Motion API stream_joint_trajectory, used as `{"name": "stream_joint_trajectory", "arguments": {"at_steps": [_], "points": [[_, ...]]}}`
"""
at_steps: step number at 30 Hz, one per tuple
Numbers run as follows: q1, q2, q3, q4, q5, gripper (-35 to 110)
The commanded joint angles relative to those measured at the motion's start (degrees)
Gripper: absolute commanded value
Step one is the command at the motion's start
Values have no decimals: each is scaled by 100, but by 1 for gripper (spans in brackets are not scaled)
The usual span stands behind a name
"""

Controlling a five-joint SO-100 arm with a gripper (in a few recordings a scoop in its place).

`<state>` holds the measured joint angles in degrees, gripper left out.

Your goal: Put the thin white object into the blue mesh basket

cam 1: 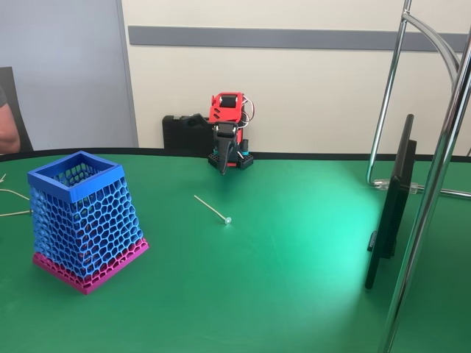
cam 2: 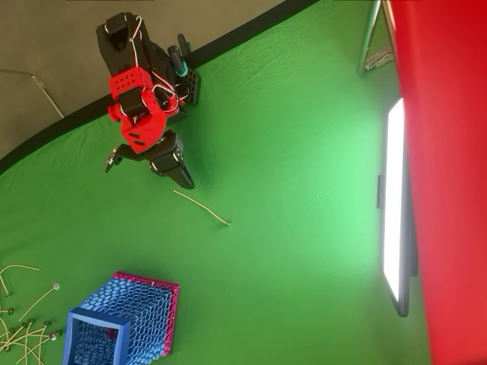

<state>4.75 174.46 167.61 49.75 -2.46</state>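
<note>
Hanging closed and empty, the fingers (cam 2: 185,181) sit near the thin white object (cam 2: 201,207).

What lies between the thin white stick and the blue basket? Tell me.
Nothing: in the overhead view and the fixed view, only bare green table separates the thin white stick from the blue mesh basket.

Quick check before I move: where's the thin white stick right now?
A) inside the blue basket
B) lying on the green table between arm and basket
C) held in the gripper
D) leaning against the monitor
B: the thin white stick lies flat on the green table, apart from the blue mesh basket and gripper.
</note>
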Motion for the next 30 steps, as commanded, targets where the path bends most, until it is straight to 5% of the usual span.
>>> {"name": "stream_joint_trajectory", "arguments": {"at_steps": [1,17,30], "points": [[123,-729,-519,-325,272,1],[343,-4412,-2558,-861,2602,1],[185,-7189,-4869,167,3867,1]]}}
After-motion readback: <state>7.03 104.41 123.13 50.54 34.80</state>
